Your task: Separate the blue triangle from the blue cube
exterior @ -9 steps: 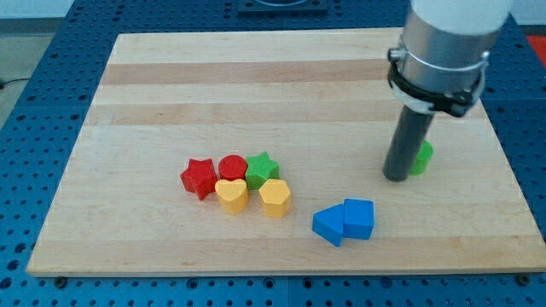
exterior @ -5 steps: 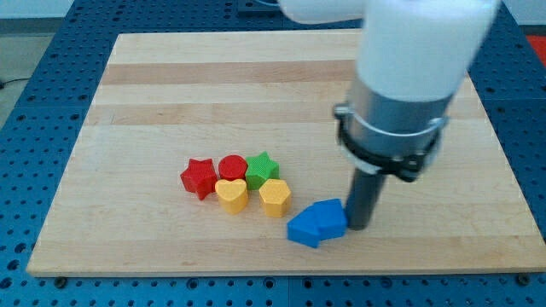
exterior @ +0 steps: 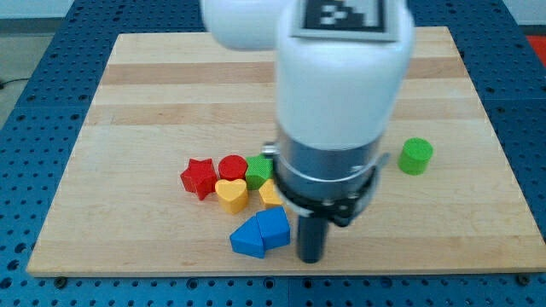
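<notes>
With no jaws on the rod, my tip [exterior: 310, 258] rests just right of the touching blue triangle [exterior: 248, 240] and blue cube [exterior: 275, 227], no legible writing.

Blocks: two blue [exterior: 260, 234], two red [exterior: 215, 173], two yellow [exterior: 231, 194], two green [exterior: 416, 156] (eight total).

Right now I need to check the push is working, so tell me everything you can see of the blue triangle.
The blue triangle is a matte, plastic-looking wedge lying flat near the wooden board's bottom edge. Its right side presses against the blue cube; no gap shows, so they are not separated. My tip sits right of the cube, away from the triangle. The yellow heart is above it, apart.
</notes>
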